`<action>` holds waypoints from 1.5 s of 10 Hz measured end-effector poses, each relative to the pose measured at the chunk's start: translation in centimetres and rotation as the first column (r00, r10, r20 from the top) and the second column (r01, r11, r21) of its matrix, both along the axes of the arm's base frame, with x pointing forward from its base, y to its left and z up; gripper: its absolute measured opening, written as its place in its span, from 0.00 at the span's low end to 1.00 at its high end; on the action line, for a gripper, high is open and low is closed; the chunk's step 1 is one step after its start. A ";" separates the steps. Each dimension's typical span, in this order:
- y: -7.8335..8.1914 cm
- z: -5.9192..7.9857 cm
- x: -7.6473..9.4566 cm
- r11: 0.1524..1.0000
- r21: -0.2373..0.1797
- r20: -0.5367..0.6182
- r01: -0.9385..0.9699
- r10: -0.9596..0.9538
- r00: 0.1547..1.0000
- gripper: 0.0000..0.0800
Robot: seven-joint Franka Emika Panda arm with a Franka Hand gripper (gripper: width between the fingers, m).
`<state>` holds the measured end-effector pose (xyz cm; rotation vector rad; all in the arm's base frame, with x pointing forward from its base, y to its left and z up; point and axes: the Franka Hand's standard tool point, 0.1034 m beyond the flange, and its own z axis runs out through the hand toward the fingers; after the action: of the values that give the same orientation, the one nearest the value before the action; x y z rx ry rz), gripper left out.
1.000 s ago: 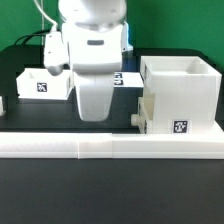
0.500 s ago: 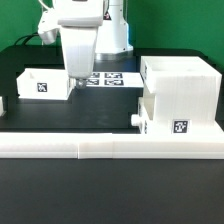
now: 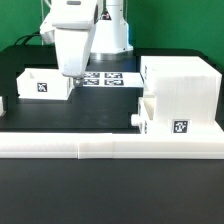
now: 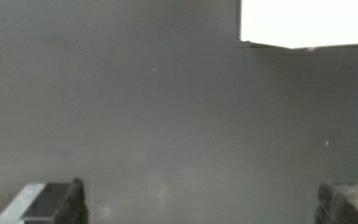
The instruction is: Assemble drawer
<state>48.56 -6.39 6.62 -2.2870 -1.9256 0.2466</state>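
The large white cube-like drawer shell (image 3: 180, 88) stands at the exterior view's right. A small tray with a round knob (image 3: 134, 118) is pushed into its lower part, with a square tag (image 3: 180, 127) on the front. A second open-top white tray (image 3: 42, 84) with a tag sits at the exterior view's left. My gripper (image 3: 72, 72) hangs over the table just right of that tray, above the mat. In the wrist view its fingers (image 4: 48, 204) stand wide apart with only grey table between them, and a white corner (image 4: 309, 22) of a part shows.
A long low white rail (image 3: 110, 146) runs along the front of the table. The marker board (image 3: 108, 78) lies flat behind my gripper. A small white piece (image 3: 2, 104) peeks in at the exterior view's left edge.
My arm has moved back and toward the exterior view's left, from close in front of the camera to beside the left tray. The parts have not moved.
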 end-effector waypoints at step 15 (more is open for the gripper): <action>-3.8 -1.6 -7.4 0.315 -0.024 0.189 0.949 -0.930 0.314 0.81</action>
<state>41.16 -10.15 5.04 -3.1117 -0.2335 0.0425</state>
